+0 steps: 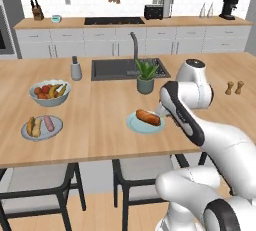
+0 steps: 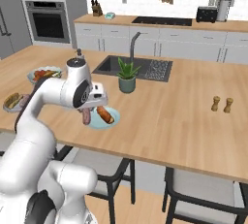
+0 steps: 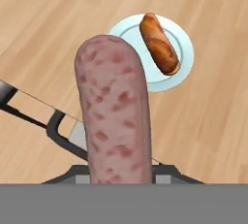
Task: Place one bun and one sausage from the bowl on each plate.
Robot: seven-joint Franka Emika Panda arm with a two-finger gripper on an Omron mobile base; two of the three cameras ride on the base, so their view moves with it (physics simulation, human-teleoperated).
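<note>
My gripper (image 2: 87, 107) is shut on a pinkish-brown sausage (image 3: 114, 116), which hangs down from it (image 2: 86, 117) above the counter, near the front edge. Just right of it lies a pale blue-grey plate (image 2: 97, 124) carrying one orange bun (image 2: 105, 115). In the hand view that plate (image 3: 185, 56) and bun (image 3: 159, 43) sit beyond the sausage's tip. From the left base view my forearm hides the hand, beside the same plate (image 1: 133, 124) and bun (image 1: 148, 117). A second plate (image 1: 43, 136) at the far left holds a tan bun (image 1: 32, 125) and a sausage (image 1: 48, 122). The bowl is in view.
A pale fruit bowl (image 1: 50, 93) stands behind the left plate. A potted plant (image 1: 145, 78) and the sink (image 1: 112, 68) lie beyond the near plate, with a grey bottle (image 1: 76, 69) to their left. Two small shakers (image 1: 234, 87) stand at the right. Chairs (image 1: 135, 175) sit under the counter's edge.
</note>
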